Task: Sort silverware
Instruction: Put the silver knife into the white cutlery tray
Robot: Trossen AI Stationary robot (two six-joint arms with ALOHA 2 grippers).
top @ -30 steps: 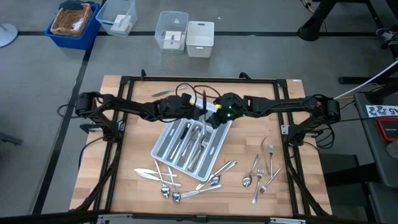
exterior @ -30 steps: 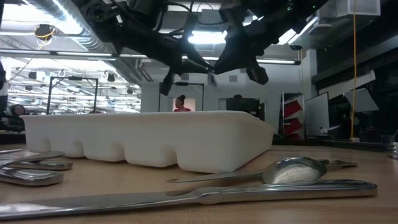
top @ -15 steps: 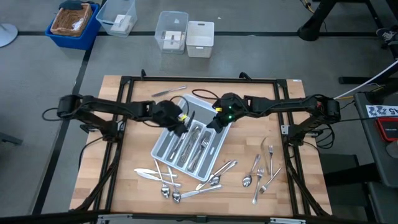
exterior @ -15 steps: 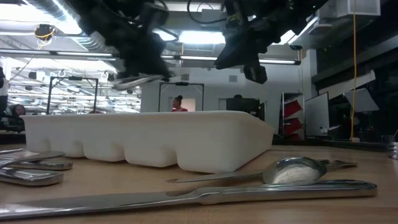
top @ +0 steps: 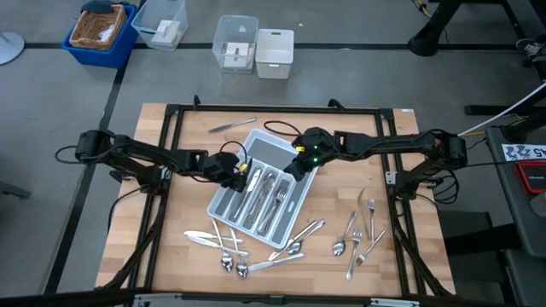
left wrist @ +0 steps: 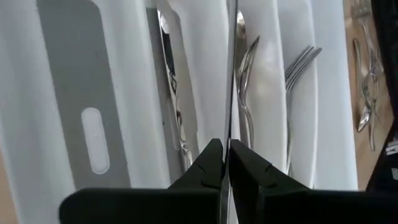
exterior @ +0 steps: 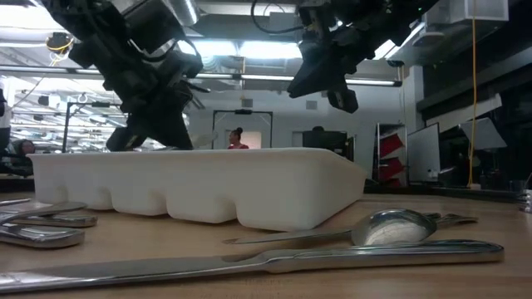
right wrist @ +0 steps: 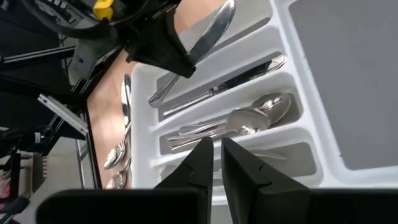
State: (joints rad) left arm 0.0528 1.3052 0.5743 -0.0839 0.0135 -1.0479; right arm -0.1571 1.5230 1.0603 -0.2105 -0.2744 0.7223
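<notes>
The light grey tray [top: 271,147] lies slantwise mid-table, with knives, spoons [right wrist: 249,118] and forks [left wrist: 301,62] in its slots. My left gripper [top: 241,173] hovers over the tray's left side, shut on a silver knife [right wrist: 211,30]. My right gripper [top: 296,168] hangs above the tray's far right edge, empty, its fingers a narrow gap apart [right wrist: 215,146]. Loose silverware lies on the table near the front edge [top: 230,249], at the right [top: 358,232], and one knife behind the tray [top: 232,125]. My left gripper pinches the knife between its two fingers [right wrist: 176,55], partway along its length. The broad end [right wrist: 222,15] sticks out ahead over the tray and the other end [right wrist: 158,93] pokes out behind. The knife lies along the slots, lifted clear, seen edge-on in the left wrist view [left wrist: 227,74].
Black frame rails [top: 171,115] border the table on the left, right and far sides. Bins and boxes [top: 254,47] stand on the floor beyond the far edge. In the low view the tray's wall [exterior: 208,187] fills the middle, with a spoon [exterior: 391,226] in front.
My left gripper has carried the knife from the tray's far end, beside the right gripper, toward the table's left and near side and down toward the tray. The knife has turned from pointing toward the table's far side to lying along its slots.
</notes>
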